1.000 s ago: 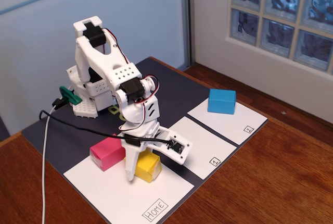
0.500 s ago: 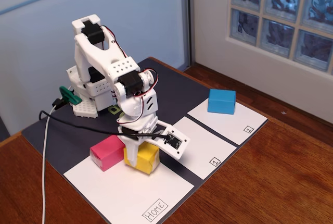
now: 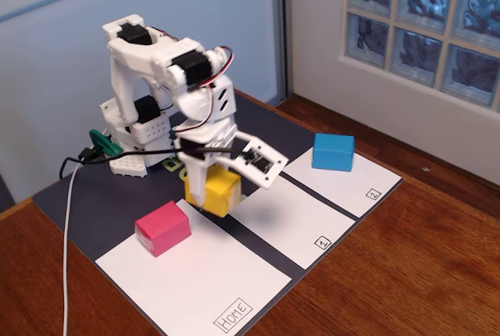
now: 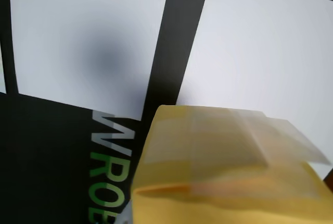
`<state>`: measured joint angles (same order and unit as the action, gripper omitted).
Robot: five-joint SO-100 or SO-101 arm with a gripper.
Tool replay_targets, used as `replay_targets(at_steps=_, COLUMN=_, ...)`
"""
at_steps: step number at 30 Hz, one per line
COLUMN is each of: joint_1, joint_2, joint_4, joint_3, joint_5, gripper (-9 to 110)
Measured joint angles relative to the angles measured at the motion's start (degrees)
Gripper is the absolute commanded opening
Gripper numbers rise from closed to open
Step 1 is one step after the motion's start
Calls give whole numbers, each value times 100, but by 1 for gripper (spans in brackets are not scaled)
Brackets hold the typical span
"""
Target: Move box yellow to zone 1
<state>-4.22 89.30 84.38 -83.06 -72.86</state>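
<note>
Box yellow [image 3: 213, 189] hangs in the jaws over green, seemingly "WROB" lettering [image 4: 106, 169].

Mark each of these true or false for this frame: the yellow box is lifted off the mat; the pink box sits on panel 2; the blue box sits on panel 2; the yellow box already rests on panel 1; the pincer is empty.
1. The yellow box is lifted off the mat. True: the pincer holds it in the air.
2. The pink box sits on panel 2. False: it sits at the corner of the Home panel.
3. The blue box sits on panel 2. True.
4. The yellow box already rests on panel 1. False: it is in the air near the dark strip between the Home panel and panel 1.
5. The pincer is empty. False: it is shut on the yellow box.
</note>
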Motion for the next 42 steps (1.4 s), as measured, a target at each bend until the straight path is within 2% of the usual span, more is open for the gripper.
replay_targets(at_steps=7, joint_1=923, joint_2=0, joint_4=-18, joint_3=0, joint_5=-888, gripper=0)
replay_targets(at_steps=14, joint_1=1116, joint_2=-35, joint_4=26, joint_3=0, joint_5=-1459, gripper=0)
replay_targets(at_steps=26, joint_1=1107, joint_2=-861, joint_4=-949, joint_3=44, joint_5=-2092, gripper=0)
replay_targets(at_steps=34, joint_1=1494, joint_2=-1257, joint_4=-1854, joint_3=44, joint_5=-2285, gripper=0)
replay_targets(at_steps=42, joint_1=2048, joint_2=-1547, joint_4=-2030, joint_3=44, joint_5=-2443, gripper=0)
